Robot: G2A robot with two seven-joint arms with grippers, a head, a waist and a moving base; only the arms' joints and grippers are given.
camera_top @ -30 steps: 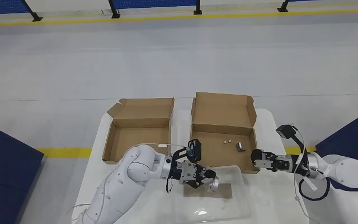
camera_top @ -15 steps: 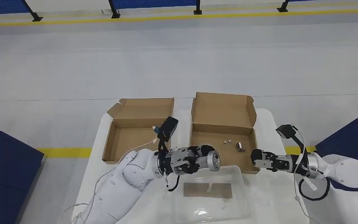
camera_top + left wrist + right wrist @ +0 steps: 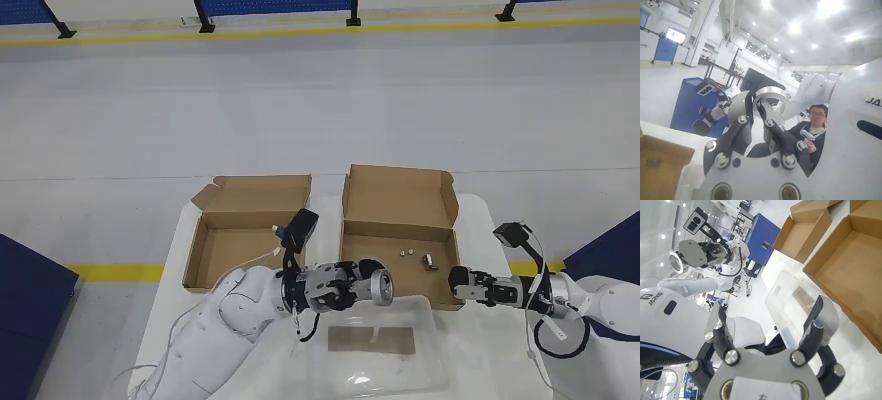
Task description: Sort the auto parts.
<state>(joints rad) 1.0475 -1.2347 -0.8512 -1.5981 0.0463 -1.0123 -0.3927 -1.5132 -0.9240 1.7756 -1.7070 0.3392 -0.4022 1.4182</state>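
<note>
A silver metal ring (image 3: 381, 287) is held above the back edge of the clear plastic bin (image 3: 438, 340). My left gripper (image 3: 370, 287) is shut on the metal ring (image 3: 770, 100), with one finger inside it and one outside. From the right wrist view the ring (image 3: 676, 262) hangs in the air, far from the table. My right gripper (image 3: 455, 281) hovers by the right cardboard box's (image 3: 398, 205) front right corner. That right gripper (image 3: 768, 304) is open with nothing between its fingers. A few small metal parts (image 3: 429, 262) lie in the right box.
The left cardboard box (image 3: 245, 245) stands open beside the right one, lids folded back. A brown rectangular card (image 3: 371, 340) lies in the clear bin (image 3: 791, 294). Blue cabinets (image 3: 610, 250) stand beside the white table's ends.
A second ago my left gripper was lower down, above the bin with the ring. It has since lifted the ring up and back with the wrist turned. The right arm has not moved.
</note>
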